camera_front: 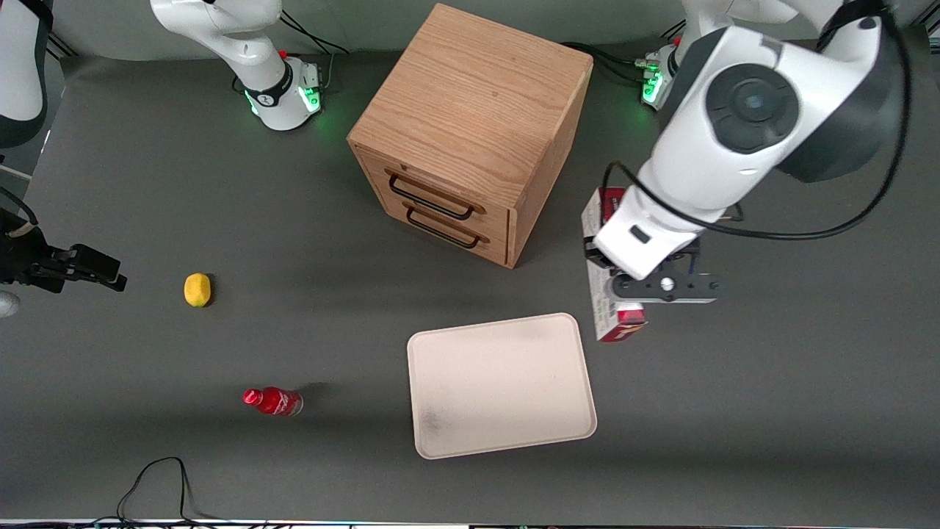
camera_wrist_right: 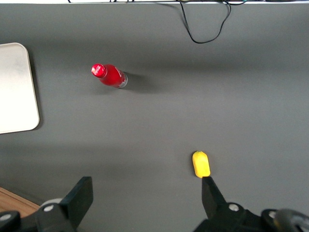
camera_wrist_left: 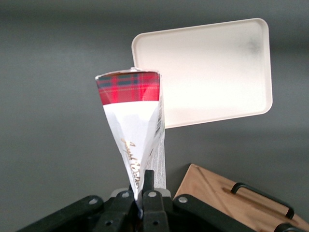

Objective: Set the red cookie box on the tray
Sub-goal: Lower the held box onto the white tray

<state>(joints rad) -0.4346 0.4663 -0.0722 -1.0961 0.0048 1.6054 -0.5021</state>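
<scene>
My left gripper point(camera_front: 621, 283) point(camera_wrist_left: 141, 191) is shut on the red cookie box point(camera_front: 604, 303) point(camera_wrist_left: 135, 126). The fingers pinch the thin carton at its white printed panel. The carton is held on edge, with its red tartan end pointing away from the wrist. It is just outside the tray's point(camera_front: 507, 411) point(camera_wrist_left: 212, 72) rim, by the tray corner nearest the cabinet, toward the working arm's end of the table. The cream-white tray lies flat with nothing on it, and it has a dark smudge near one corner. I cannot tell whether the carton touches the table.
A wooden drawer cabinet point(camera_front: 470, 125) point(camera_wrist_left: 227, 203) with two black handles stands farther from the front camera than the tray. A small red bottle point(camera_front: 273, 401) point(camera_wrist_right: 109, 76) and a yellow lemon point(camera_front: 197, 289) point(camera_wrist_right: 201, 164) lie toward the parked arm's end. A black cable point(camera_front: 158, 477) loops at the near edge.
</scene>
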